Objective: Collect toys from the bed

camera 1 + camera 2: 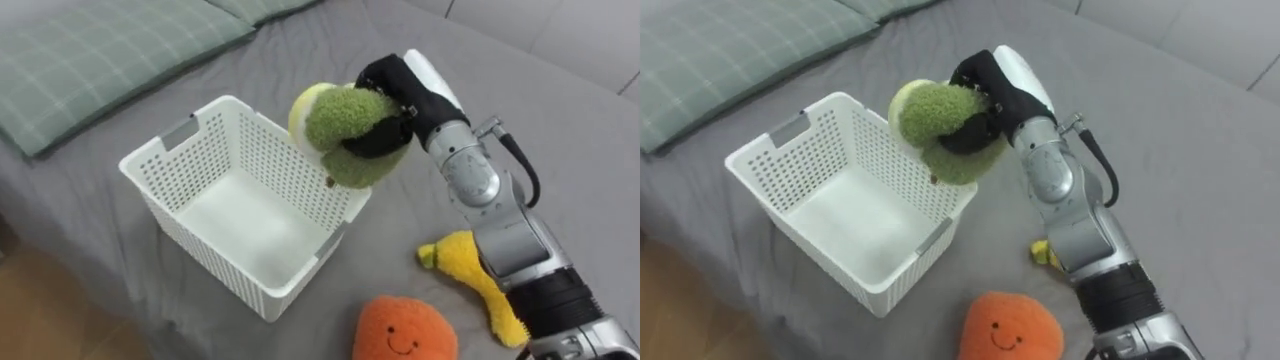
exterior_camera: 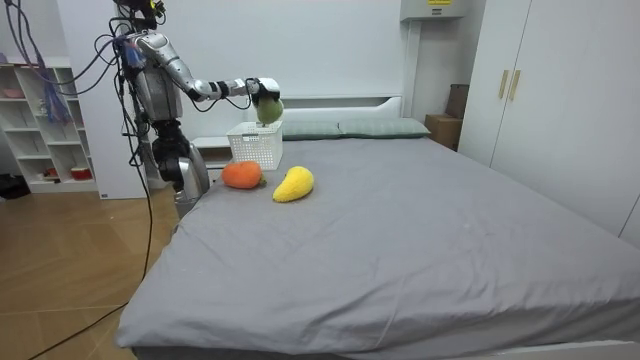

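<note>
Grey bedding carried a white lattice basket at centre frame, and over its right rim the right hand clutched a green plush toy, seemingly poised to drop it inside.

Fuzzy plush green toy, perforated seemingly plastic basket, matt cloth bedspread.

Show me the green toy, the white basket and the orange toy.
green toy [image 1: 335, 125], left eye view, its fuzzy front.
white basket [image 1: 265, 165], left eye view, its perforated inner wall.
orange toy [image 1: 400, 330], left eye view, its face.
</note>
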Controlling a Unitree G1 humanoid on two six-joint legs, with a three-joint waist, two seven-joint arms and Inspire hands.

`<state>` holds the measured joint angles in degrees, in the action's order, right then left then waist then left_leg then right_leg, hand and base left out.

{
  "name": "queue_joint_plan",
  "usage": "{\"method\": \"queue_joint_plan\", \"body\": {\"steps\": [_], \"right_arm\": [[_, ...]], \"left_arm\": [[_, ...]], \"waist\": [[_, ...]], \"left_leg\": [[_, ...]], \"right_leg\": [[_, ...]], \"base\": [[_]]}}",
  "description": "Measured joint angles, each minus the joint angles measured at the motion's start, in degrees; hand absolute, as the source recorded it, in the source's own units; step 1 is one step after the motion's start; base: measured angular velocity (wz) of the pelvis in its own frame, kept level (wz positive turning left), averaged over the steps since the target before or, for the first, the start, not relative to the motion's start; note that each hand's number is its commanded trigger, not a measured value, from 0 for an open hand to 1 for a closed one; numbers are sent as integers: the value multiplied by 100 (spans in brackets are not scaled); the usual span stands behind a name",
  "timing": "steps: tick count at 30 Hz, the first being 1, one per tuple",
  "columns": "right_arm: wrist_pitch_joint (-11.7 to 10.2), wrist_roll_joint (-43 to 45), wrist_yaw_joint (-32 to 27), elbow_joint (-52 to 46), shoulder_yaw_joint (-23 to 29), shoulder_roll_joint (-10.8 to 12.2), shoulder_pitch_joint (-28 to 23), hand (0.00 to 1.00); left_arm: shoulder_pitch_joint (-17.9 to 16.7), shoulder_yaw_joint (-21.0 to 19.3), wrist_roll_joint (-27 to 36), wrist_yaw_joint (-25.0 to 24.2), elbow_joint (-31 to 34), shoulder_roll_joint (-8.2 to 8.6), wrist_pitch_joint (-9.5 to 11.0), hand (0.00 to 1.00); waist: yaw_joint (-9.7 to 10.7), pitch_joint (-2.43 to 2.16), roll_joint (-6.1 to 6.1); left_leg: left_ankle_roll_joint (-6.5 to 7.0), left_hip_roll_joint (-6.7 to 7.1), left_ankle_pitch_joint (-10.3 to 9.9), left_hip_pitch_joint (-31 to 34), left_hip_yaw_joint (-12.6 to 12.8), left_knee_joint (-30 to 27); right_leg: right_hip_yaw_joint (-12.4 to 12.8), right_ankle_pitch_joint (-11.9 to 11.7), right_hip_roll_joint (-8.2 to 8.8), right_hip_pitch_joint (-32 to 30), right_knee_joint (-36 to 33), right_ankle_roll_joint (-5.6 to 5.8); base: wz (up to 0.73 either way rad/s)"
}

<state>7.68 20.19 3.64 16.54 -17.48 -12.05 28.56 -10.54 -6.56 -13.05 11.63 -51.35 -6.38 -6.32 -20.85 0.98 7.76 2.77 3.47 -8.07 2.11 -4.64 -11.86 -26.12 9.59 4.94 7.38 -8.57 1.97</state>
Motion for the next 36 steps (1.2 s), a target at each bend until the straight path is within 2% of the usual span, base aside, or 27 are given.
{"method": "queue_joint_plan", "body": {"steps": [1,3,4,5,9,15,18,23,25,36], "right_arm": [[5,10,0,93,-66,30,58,47],[87,31,0,152,-193,81,93,27],[123,51,0,161,-269,131,93,7],[123,54,0,166,-312,141,94,0],[123,54,4,294,-392,171,94,0],[125,33,0,360,-384,159,88,0],[118,16,-89,361,-384,156,77,0],[44,-180,-209,491,-351,103,74,0],[34,-211,-218,617,-347,98,73,0],[-41,-433,-220,730,-346,-28,72,0]], "left_arm": [[11,-2,0,-9,17,0,-3,0],[19,-10,-3,-67,22,-16,-49,0],[21,-18,-11,-115,32,-32,-88,0],[23,-23,-12,-124,35,-35,-92,0],[62,-49,-13,-227,88,-37,-136,0],[53,-100,4,-208,392,-55,-244,0],[94,-83,14,-197,474,-78,-233,0],[103,10,4,-178,474,-81,-230,0],[106,40,2,-185,466,-78,-207,0],[110,65,1,-218,463,-83,-189,0]], "waist": [[-42,4,20],[-176,7,24],[-255,7,26],[-286,8,27],[-319,13,21],[-265,32,-6],[-222,40,-18],[-124,37,-16],[-115,33,-11],[28,26,-1]], "left_leg": [[6,27,32,39,-79,0],[9,39,44,51,-107,-1],[9,43,47,49,-117,-2],[8,45,50,51,-128,-3],[9,106,85,155,-333,-87],[5,127,107,209,-409,-156],[-2,126,110,201,-407,-155],[0,122,114,173,-387,-147],[0,107,116,168,-333,-121],[16,84,138,104,-163,35]], "right_leg": [[-75,0,13,-18,0,0],[-81,-1,16,-16,0,0],[-92,-1,17,-11,0,0],[-98,0,17,-10,0,0],[-239,5,30,-3,3,9],[-196,7,23,9,-6,13],[-69,8,9,26,-8,13],[-22,8,7,19,-9,13],[97,7,-1,-18,-10,13],[298,7,4,-87,0,13]], "base": [[33],[15],[5],[10],[25],[8],[1],[-3],[-12],[-9]]}}
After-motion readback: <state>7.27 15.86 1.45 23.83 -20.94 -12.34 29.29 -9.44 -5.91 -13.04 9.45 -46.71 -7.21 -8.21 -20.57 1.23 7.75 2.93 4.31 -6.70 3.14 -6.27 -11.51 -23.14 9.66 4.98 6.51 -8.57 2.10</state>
